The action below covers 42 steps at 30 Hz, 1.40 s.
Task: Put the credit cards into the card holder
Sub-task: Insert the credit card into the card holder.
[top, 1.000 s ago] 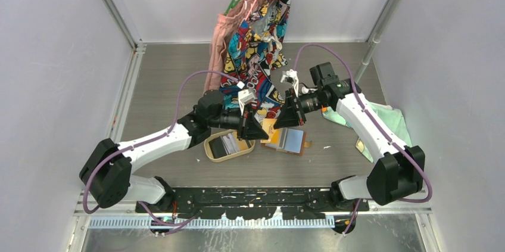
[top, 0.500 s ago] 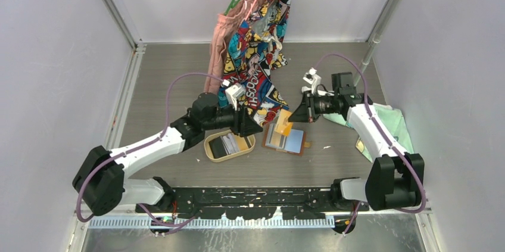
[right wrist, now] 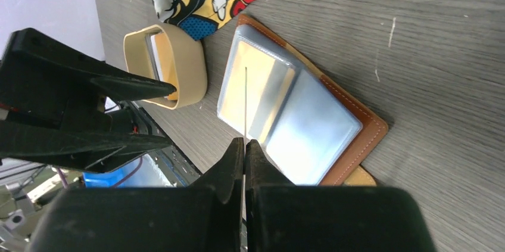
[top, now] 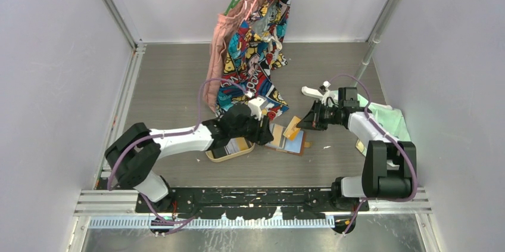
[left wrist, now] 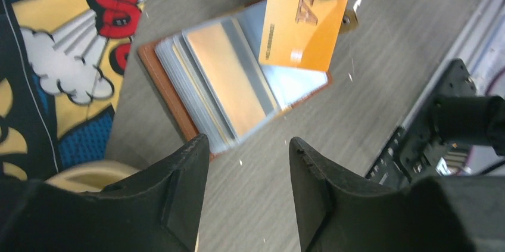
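Card holder [top: 288, 139] open, yellow card [left wrist: 301, 19] clamped in right claw [right wrist: 245, 143], left claw [left wrist: 247, 142] apart, tray [top: 229, 158] holding cards [top: 239, 144]

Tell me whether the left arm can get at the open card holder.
Probably yes. The left gripper hangs open just above the card holder, with nothing between them. Only the yellow card, pinched by the right gripper, is held over its far side.
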{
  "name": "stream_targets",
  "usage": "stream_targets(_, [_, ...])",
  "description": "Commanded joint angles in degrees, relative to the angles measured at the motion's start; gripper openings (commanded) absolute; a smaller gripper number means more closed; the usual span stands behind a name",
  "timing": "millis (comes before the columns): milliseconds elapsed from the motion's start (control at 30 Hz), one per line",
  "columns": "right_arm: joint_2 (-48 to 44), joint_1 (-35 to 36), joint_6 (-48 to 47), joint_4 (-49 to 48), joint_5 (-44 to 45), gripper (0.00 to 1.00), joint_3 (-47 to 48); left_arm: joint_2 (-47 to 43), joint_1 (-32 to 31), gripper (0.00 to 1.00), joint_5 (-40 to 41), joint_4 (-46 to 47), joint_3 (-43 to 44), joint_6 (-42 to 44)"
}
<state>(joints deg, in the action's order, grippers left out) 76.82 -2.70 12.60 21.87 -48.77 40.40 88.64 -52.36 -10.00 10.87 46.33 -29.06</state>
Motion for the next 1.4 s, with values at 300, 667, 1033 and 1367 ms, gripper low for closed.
stream_targets(300, [4.66,-0.88,-0.53,-0.4,2.08,0.01,1.1,12.39,-2.09,0.58,9.56,-9.24,14.41,3.13])
stream_targets(667, [4.47,-1.61,2.45,0.12,3.05,0.01,0.32,16.58,-2.65,0.56,14.77,-17.68,19.23,3.97])
stream_targets(1033, [5.48,-2.05,3.97,1.04,2.45,0.01,0.13,18.24,-2.6,0.52,14.42,-19.74,20.7,3.66])
stream_targets(1367, [11.48,-1.85,4.62,-0.2,-1.07,0.01,0.49,18.41,-2.64,0.51,13.46,-19.68,20.73,3.23])
